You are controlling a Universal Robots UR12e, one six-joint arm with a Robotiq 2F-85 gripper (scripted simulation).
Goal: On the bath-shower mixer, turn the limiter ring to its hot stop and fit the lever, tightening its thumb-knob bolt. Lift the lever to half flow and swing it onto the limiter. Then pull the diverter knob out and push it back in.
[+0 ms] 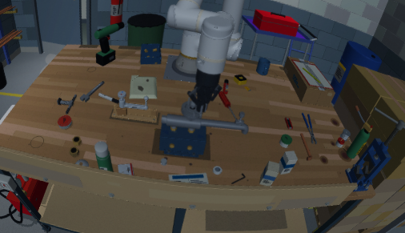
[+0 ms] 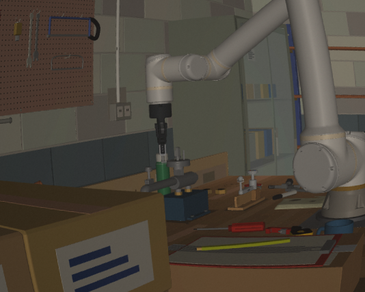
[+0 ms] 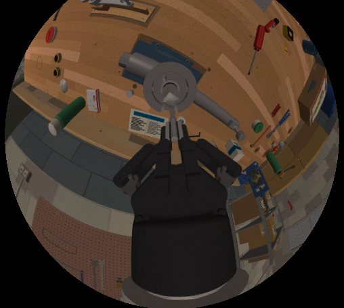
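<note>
The limiter ring is a grey disc on top of the bath-shower mixer, a grey horizontal tube mounted on a blue block at the bench's middle. My gripper hangs just above the ring's near rim, empty and clear of a thin upright tab of the ring. The lever with its thumb-knob bolt rests on a small wooden stand to the left. The diverter knob sits at the mixer's right end.
A cardboard box stands at the right rear of the bench. A red screwdriver lies just behind the mixer, a green can stands at the front left, and small boxes sit near the front edge.
</note>
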